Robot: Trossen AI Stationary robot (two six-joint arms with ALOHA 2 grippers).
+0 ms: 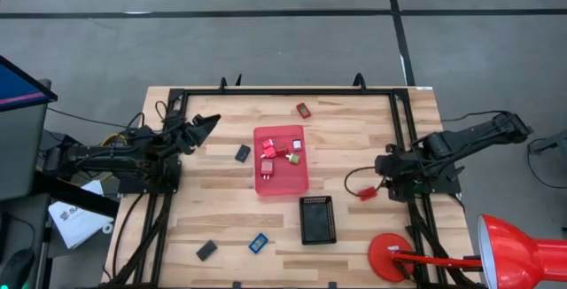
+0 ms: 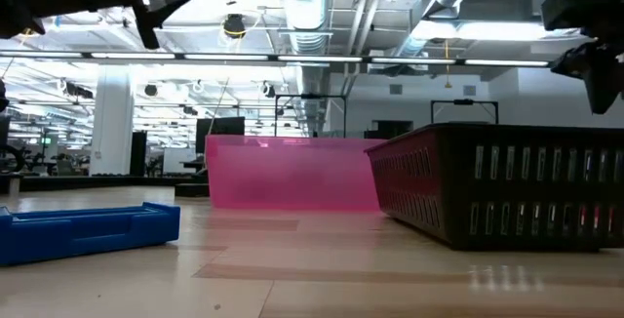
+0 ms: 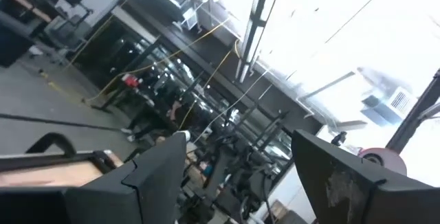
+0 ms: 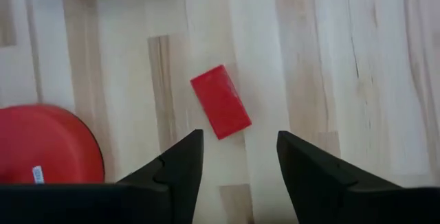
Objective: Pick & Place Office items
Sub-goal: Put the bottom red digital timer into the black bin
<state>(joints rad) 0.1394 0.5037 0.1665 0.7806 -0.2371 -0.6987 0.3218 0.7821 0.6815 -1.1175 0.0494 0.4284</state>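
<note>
Several small red pieces and a silvery one lie in the pink tray [image 1: 281, 181] at mid-table. Loose pieces rest flat on the wood: a red one [image 1: 303, 109] far back, a black one [image 1: 243, 153] left of the tray, a black one [image 1: 206, 250] and a blue one [image 1: 258, 243] near the front. Another red piece [image 4: 220, 102] lies flat near the table's right side. My right gripper [image 4: 237, 157] hangs above it, pointing down, open and holding nothing. My left gripper [image 1: 209, 124] is raised at the table's left, tipped upward, open and empty [image 3: 240, 172].
A black grid-patterned tray [image 1: 317, 219] sits in front of the pink tray. A red desk lamp stands at the front right corner, its round base [image 1: 394, 258] on the table and close to the red piece [image 1: 368, 192]. Black frame rails run along both sides.
</note>
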